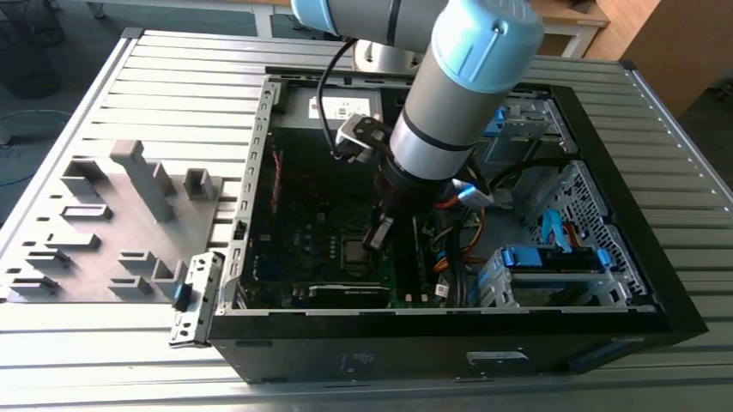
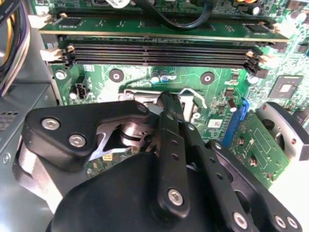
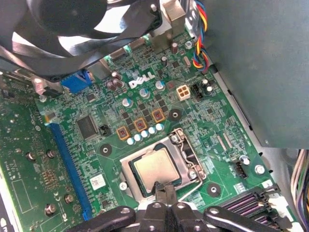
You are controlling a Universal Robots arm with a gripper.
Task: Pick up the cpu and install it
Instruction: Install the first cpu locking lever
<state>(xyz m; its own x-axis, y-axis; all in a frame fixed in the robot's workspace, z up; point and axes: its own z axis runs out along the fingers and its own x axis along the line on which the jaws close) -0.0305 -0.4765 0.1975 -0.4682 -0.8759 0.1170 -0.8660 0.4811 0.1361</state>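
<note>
Arm's reaching down into the open case [image 1: 641, 292], and the first wrist view shows the cpu [image 3: 155, 167] already sitting in the board's socket [image 3: 186, 154], with the gripper [image 3: 163, 189] fingers clenched together, touching its near edge.

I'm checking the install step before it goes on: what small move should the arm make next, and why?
Probably a short, straight press down at the cpu's edge, to seat it in the socket. In the first wrist view the cpu already lies flat and square inside it, and the gripper rests at its edge; a sideways drag could shift it.
</note>
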